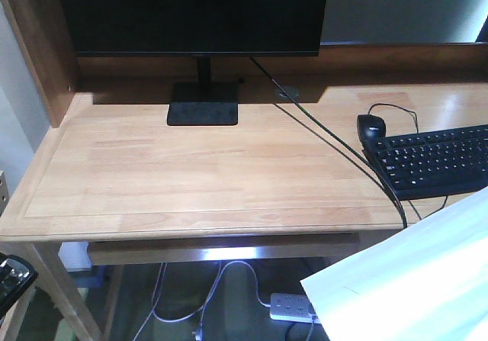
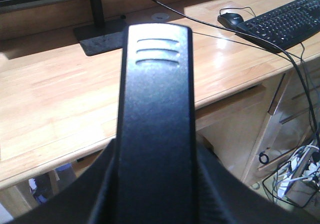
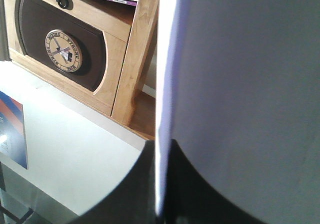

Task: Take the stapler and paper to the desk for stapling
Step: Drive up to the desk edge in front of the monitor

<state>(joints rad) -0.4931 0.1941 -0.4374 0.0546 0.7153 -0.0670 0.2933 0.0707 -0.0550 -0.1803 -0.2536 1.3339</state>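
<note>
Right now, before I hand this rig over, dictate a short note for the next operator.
Left gripper: shut on the stapler, held in the air in front of the desk, not on it.
Right gripper: shut on the paper, which hangs off the desk's front right corner.
Done: both things are in hand.
Left: lay the paper on the bare wood, bring the stapler to it, and staple.

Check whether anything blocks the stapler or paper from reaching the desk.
Nothing visible blocks the stapler from the bare desk ahead. On the paper side, a keyboard, mouse and cable occupy the desk's right part.
</note>
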